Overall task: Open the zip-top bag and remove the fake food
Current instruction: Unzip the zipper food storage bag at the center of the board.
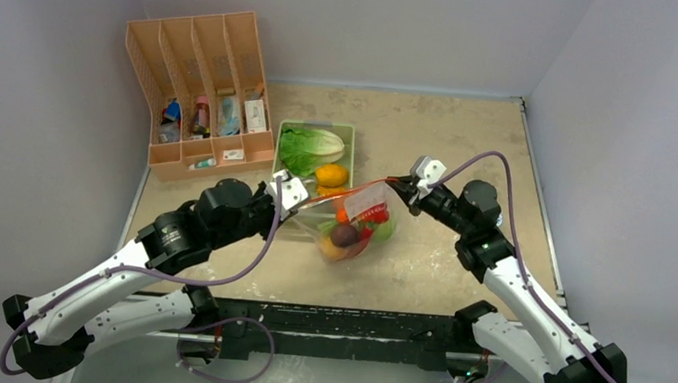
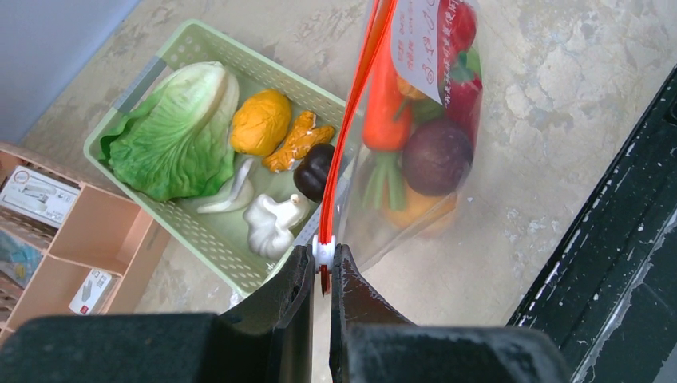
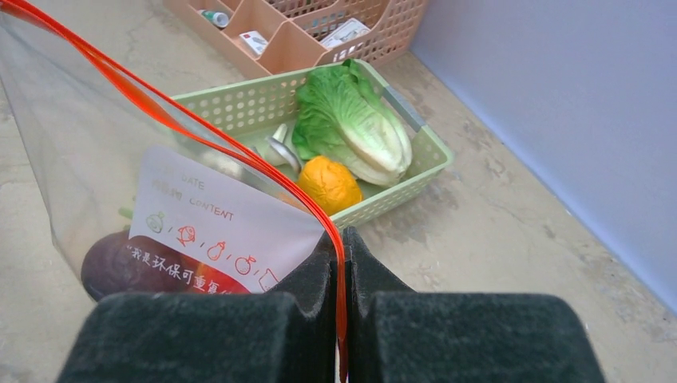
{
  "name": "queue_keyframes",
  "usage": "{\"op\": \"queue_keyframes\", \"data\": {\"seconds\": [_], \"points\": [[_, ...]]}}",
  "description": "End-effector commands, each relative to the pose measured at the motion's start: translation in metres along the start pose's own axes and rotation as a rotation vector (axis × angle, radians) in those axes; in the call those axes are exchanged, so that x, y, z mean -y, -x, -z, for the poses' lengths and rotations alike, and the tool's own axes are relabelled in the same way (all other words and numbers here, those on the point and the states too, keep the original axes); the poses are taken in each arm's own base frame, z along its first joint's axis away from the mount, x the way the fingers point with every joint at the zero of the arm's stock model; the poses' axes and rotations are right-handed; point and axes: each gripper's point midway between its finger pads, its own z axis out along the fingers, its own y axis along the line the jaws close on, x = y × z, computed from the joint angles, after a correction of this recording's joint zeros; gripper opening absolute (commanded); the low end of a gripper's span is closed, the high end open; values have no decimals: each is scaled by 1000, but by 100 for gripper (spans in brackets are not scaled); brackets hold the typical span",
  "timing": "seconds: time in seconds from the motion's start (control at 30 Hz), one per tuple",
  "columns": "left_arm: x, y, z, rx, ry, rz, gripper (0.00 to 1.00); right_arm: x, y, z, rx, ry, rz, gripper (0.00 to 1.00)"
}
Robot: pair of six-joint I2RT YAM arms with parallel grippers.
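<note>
Left fingers (image 2: 297, 291) and right fingers (image 3: 318, 275) hold zip-top bag (image 1: 371, 215) stretched left-right.

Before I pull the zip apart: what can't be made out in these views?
zip strip: edge-on in both wrist views, tiny in the top view; open or sealed, cannot tell.
fake food: partly behind the white label in the right wrist view; count unclear.
zip-top bag: its bottom is cut off by the right gripper body in the right wrist view.
organizer: items in its slots too small to identify in the top view.
</note>
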Motion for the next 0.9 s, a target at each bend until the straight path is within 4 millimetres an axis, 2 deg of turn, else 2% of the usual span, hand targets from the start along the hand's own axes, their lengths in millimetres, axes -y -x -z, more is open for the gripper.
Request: {"op": "queue_keyframes", "data": {"seconds": [0.0,0.2,0.23,0.33,0.43,0.47,0.5,0.6,0.67,0.77,0.87], "points": [[-15,3,13,-9,71,17,0,38,30,10,81,-179,60,0],[-7,3,0,-27,34,24,1,50,35,19,75,-256,83,0],[-7,2,-3,-38,33,32,4,56,35,25,66,-300,84,0],[-6,10,-6,-6,30,52,22,53,37,27,78,-296,84,0],[-3,37,-9,99,9,94,41,49,39,26,88,-272,66,0],[-3,49,-9,145,10,114,50,52,37,26,81,-292,54,0],[-6,59,-10,180,21,138,55,58,36,28,76,-324,48,0],[-20,86,-12,289,95,239,61,86,40,36,78,-480,6,0],[-27,93,-16,314,133,299,66,104,51,37,71,-527,11,0],[-36,100,-23,318,187,392,68,124,60,26,23,-520,24,0],[-43,103,-30,318,234,469,72,149,56,17,-53,-541,3,0]]}}
